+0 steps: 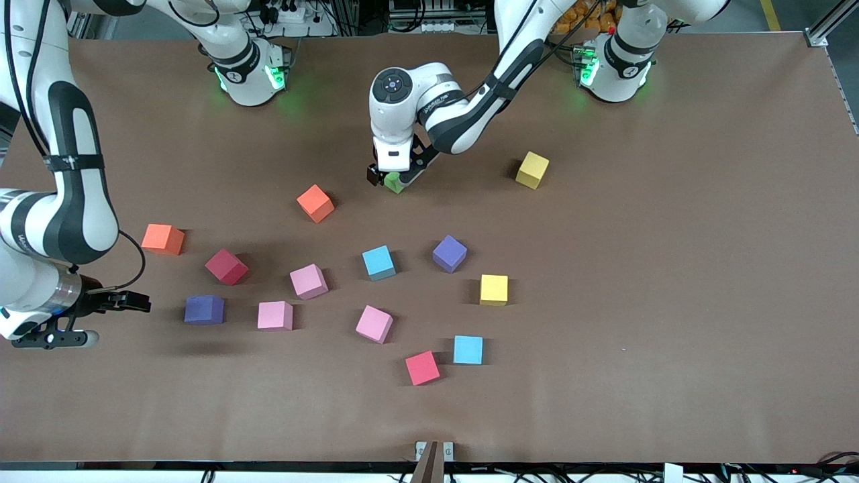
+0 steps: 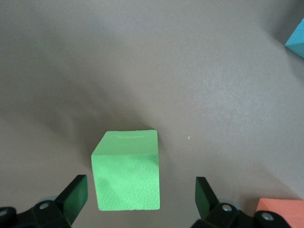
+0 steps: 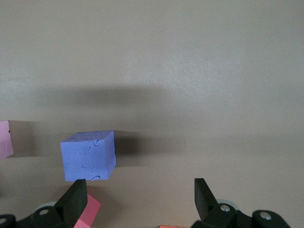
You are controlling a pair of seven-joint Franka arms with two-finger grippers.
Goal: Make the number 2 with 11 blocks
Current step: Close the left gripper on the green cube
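1. Blocks lie scattered over the brown table [image 1: 671,268], none of them touching, and no figure 2 is formed.
2. Green block [image 1: 394,182] sits on the table toward the robots' bases, with the left gripper [image 1: 392,176] above it; its fingers stand spread on either side of the cube with gaps showing in the left wrist view, nothing gripped.
3. Orange block [image 1: 315,202] lies close by toward the right arm's end, and a yellow block [image 1: 532,170] toward the left arm's end.
4. Left arm reaches in from its base, wrist pointing straight down.
5. Right gripper [image 1: 127,305] hangs high and level beside the dark purple block [image 1: 204,310], fingers parted and empty; a red block [image 1: 226,266] and a pink block [image 1: 275,315] sit nearby.
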